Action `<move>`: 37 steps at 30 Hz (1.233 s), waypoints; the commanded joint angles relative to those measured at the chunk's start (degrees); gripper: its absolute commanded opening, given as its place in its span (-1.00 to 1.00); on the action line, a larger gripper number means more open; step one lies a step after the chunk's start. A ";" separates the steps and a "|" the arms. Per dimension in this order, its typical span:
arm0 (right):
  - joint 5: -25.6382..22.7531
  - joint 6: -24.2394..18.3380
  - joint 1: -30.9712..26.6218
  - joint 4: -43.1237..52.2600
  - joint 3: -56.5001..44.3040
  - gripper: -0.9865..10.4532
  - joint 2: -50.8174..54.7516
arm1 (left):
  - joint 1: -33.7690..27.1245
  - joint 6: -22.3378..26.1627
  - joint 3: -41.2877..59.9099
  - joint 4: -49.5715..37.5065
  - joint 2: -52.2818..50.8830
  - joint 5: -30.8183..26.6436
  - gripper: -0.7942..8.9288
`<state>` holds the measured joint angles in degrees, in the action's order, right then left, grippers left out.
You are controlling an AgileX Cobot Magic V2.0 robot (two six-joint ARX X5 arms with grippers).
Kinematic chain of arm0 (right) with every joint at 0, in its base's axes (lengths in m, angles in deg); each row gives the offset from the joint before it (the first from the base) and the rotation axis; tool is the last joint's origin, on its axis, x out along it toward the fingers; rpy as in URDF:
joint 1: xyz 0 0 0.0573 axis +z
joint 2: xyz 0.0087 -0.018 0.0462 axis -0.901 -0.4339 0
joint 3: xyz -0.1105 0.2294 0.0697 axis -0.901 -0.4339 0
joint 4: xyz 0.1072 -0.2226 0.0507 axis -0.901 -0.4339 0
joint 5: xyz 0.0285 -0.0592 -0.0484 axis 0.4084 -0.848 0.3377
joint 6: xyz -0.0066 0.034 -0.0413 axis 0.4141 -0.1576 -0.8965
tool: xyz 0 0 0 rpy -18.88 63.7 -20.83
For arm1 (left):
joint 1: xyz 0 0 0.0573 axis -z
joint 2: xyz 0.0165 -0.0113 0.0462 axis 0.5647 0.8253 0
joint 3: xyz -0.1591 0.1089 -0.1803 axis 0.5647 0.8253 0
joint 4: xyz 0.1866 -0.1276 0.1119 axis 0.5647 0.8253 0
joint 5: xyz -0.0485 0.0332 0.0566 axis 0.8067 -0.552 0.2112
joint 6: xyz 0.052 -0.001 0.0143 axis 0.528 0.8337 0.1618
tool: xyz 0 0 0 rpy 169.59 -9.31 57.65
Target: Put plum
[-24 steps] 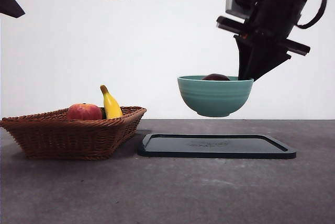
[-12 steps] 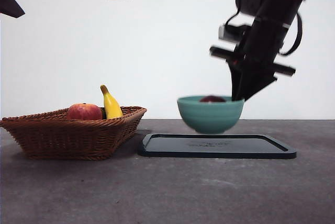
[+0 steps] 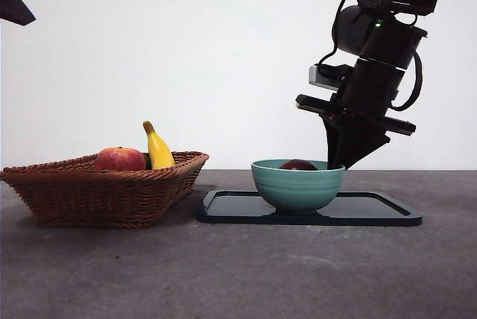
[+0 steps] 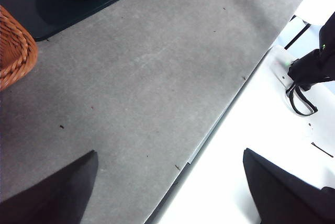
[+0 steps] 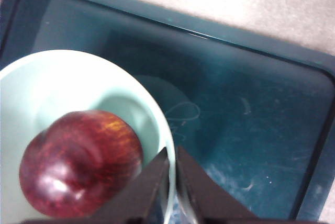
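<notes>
In the front view, the teal bowl [image 3: 298, 185] stands on the black tray [image 3: 387, 216] at the lower right of the frame, and the dark top of the plum [image 3: 298, 165] shows just above its rim. The right gripper [image 3: 337, 164] comes down from the upper right and meets the bowl's right rim. At the lower left is a wicker basket [image 3: 104, 192] with a red-orange fruit [image 3: 119, 159] and a banana [image 3: 157, 147]. A black tip at the upper left corner is probably the waiting arm.

In the left wrist view, the left gripper [image 4: 167, 192] has its jaws spread wide over bare grey table [image 4: 157, 77], holding nothing. The bowl is at the top left edge, the basket at the left edge.

In the right wrist view, the plum [image 5: 81, 164] lies inside the bowl [image 5: 52, 82] at the lower left of the frame, near the wall where the right gripper [image 5: 172, 182] pinches the rim between its two jaws, one inside and one outside.

The plum looks smooth and glossy, so I judge it slippery, fairly light, and easy to bruise. It is best taken across its widest middle with gentle pressure. Carried in the bowl it can roll, so the bowl should stay level.
</notes>
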<state>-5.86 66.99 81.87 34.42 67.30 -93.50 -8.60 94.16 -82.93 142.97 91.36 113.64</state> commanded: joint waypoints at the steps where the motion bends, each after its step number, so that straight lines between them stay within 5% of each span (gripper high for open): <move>1: 0.15 -0.31 0.26 0.55 1.44 -0.81 -1.77 | 0.33 0.70 -0.72 -0.61 0.28 0.37 0.05; 6: 0.15 -0.28 0.26 0.50 1.44 -0.79 -1.77 | 0.33 0.70 -0.72 -0.63 0.28 0.37 0.05; 10: 0.15 0.07 0.26 0.39 1.44 -0.56 -1.73 | 0.33 0.70 -0.72 -0.63 0.28 0.37 0.05; 17: 0.11 0.39 0.22 -0.11 1.53 -0.54 1.16 | 0.33 0.70 -0.72 -0.63 0.28 0.35 0.05; 37: 3.74 -3.52 1.99 -14.53 1.07 -0.54 30.32 | 0.33 0.70 -0.72 -0.63 0.28 0.35 0.05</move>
<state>-2.39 64.58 83.27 20.13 67.54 -63.12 -8.60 94.16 -82.93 142.97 91.34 113.64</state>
